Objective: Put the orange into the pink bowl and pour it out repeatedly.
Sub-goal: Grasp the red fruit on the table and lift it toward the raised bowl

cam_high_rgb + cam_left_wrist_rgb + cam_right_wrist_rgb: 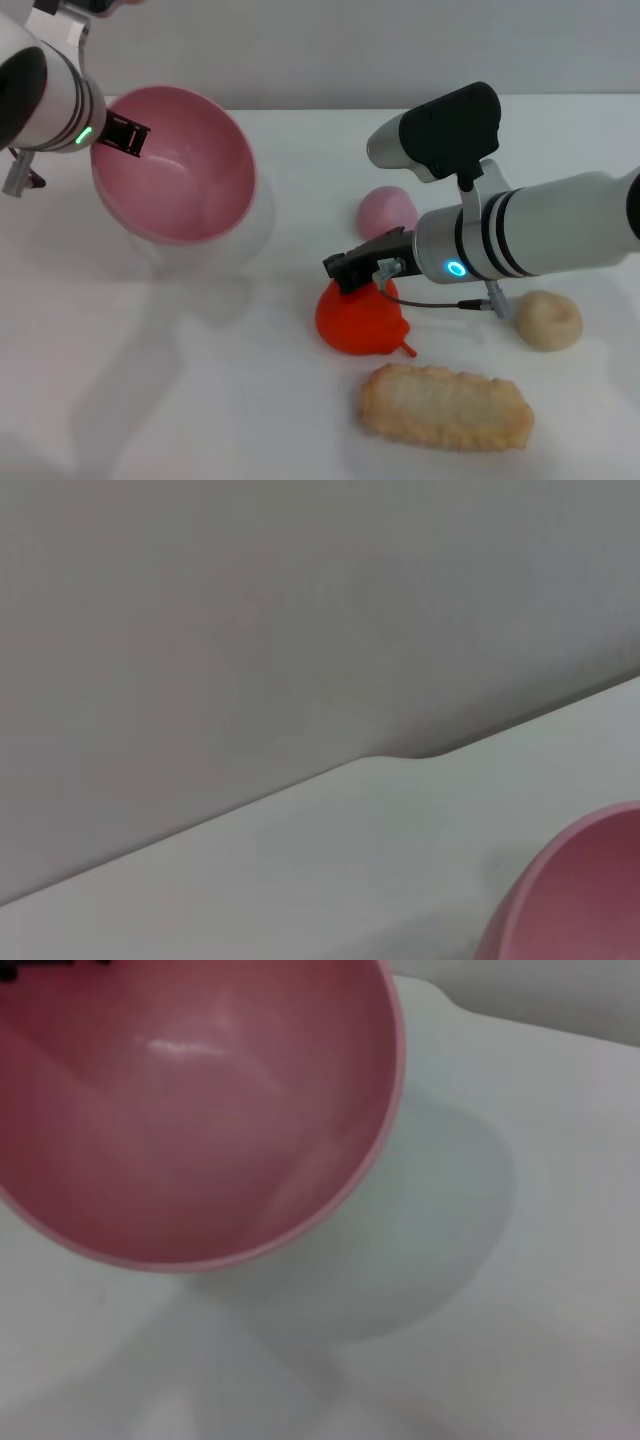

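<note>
— What lay nearest?
— A long beige crusty bread piece point(446, 407). Just beyond it the bright red-orange lumpy toy orange point(360, 320) sat on the white table point(200, 400), the right gripper point(345, 270) over it; I couldn't tell its finger spacing.
— And farther?
— The left gripper point(125, 135) clamped the rim of the glossy pink plastic bowl point(175, 165), tilted and lifted.

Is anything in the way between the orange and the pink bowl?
Nothing visible is. The orange lies on the table under the right gripper. The left gripper holds the pink bowl tilted, mouth toward the orange, and only bare table lies between them.
</note>
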